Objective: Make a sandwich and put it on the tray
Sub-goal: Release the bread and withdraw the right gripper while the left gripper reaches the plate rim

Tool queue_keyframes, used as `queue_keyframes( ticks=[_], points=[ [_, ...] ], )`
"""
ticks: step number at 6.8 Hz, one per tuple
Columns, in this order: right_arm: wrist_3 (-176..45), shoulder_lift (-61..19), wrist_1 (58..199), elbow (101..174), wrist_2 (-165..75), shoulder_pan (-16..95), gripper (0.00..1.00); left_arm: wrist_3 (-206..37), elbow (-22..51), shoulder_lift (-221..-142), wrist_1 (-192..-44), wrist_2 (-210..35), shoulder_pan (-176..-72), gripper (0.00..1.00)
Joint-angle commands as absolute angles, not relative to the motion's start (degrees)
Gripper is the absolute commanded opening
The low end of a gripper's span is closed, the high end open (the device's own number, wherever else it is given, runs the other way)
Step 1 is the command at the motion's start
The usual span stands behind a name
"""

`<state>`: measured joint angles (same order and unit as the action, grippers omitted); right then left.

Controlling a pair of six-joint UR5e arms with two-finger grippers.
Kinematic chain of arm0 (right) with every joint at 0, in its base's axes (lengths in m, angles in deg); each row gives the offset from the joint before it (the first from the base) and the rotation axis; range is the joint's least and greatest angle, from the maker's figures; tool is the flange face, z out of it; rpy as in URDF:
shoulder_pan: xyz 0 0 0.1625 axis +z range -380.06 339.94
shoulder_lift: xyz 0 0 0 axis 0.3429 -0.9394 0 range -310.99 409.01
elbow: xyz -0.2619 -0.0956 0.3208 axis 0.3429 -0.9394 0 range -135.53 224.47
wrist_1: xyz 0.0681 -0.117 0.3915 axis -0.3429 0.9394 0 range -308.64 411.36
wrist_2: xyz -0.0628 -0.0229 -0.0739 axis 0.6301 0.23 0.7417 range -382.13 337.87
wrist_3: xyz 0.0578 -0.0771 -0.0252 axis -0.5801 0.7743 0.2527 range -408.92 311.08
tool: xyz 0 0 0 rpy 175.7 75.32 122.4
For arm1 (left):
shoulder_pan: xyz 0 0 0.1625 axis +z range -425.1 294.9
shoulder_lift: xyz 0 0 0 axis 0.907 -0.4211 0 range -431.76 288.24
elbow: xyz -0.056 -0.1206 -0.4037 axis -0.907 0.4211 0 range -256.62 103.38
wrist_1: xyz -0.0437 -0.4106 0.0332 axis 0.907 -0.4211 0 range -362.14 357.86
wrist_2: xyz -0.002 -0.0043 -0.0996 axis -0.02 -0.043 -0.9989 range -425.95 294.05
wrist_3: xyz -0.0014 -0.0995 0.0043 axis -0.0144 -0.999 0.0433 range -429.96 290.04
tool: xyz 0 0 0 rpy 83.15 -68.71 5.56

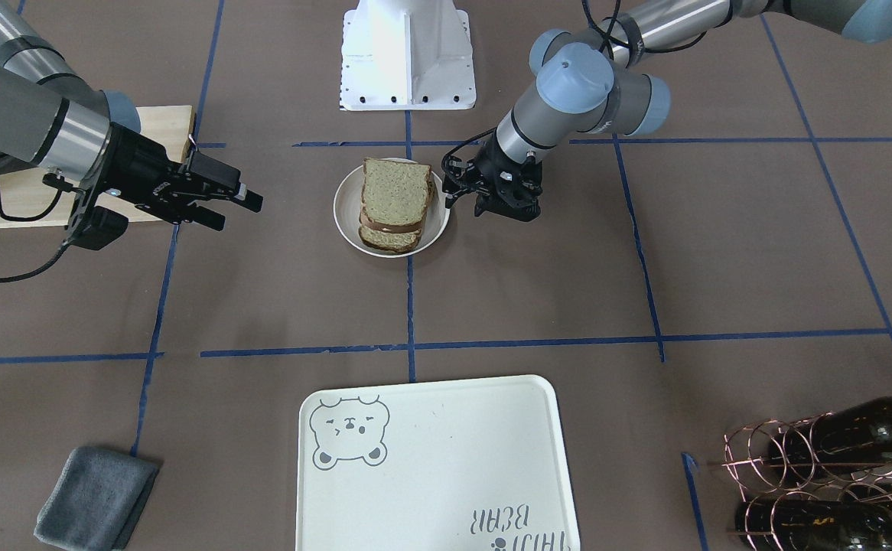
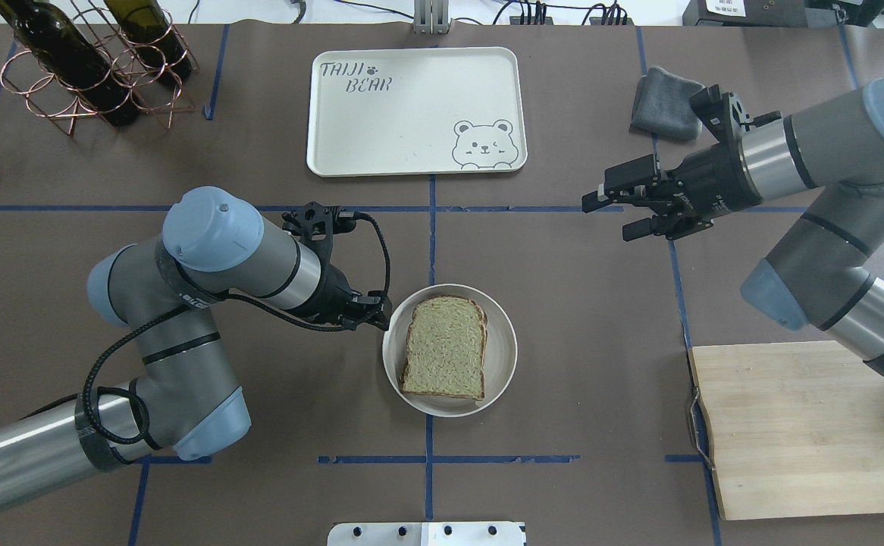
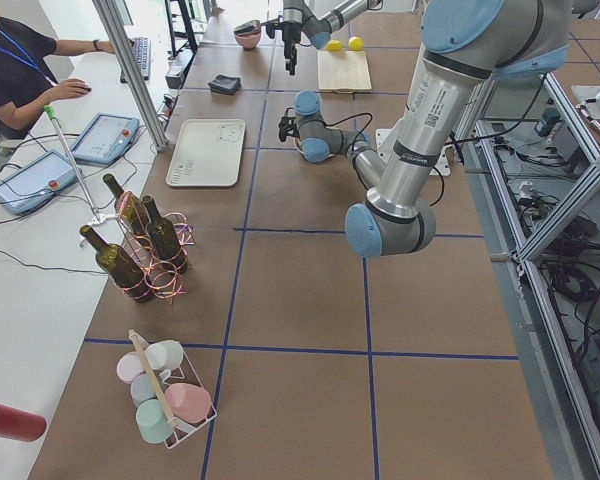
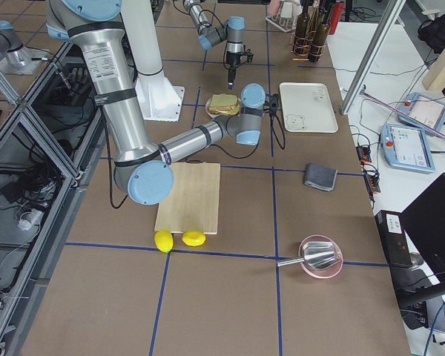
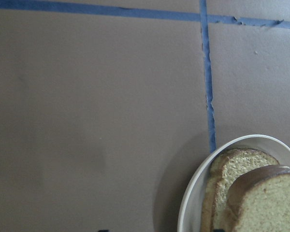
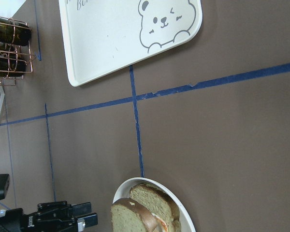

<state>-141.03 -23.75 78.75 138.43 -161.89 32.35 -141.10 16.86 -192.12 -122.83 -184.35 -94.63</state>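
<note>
Tan wholemeal-bread sandwich (image 2: 443,347) stacked on small round white plate (image 2: 508,356), centre of brown paper-covered worktop (image 2: 563,303), well apart from cream bear-face tray (image 2: 412,114). Assembly looks done; transfer to do. Left end effector (image 2: 383,312) spread, empty, just beside plate rim; right end effector (image 2: 618,212) spread too. Next: pinch both slices tog., no sliding. Blue tape lines (image 2: 431,227); operator (image 3: 10,70) at side desk.

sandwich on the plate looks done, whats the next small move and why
Probably ease the left gripper across onto the sandwich to grasp it: it sits at the plate rim, nearest; the right gripper hovers open farther off, and the tray holds nothing.
</note>
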Motion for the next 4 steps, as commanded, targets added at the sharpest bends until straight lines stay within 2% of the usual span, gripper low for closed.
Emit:
queue_keyframes(
  ticks=[1, 3, 4],
  points=[
    [-141.0, -23.8, 79.7, 138.4, -164.3, 35.0, 1.00, -141.5, 13.6, -193.0, -125.7, -183.8, -93.6, 0.54],
    [-141.1, -23.8, 79.7, 138.5, -164.9, 35.6, 1.00, -141.7, 12.2, -193.5, -127.5, -181.1, -91.5, 0.46],
    [-141.1, -23.8, 79.7, 138.5, -165.3, 35.8, 1.00, -142.0, 11.9, -193.7, -127.5, -181.1, -91.4, 0.40]
  ],
)
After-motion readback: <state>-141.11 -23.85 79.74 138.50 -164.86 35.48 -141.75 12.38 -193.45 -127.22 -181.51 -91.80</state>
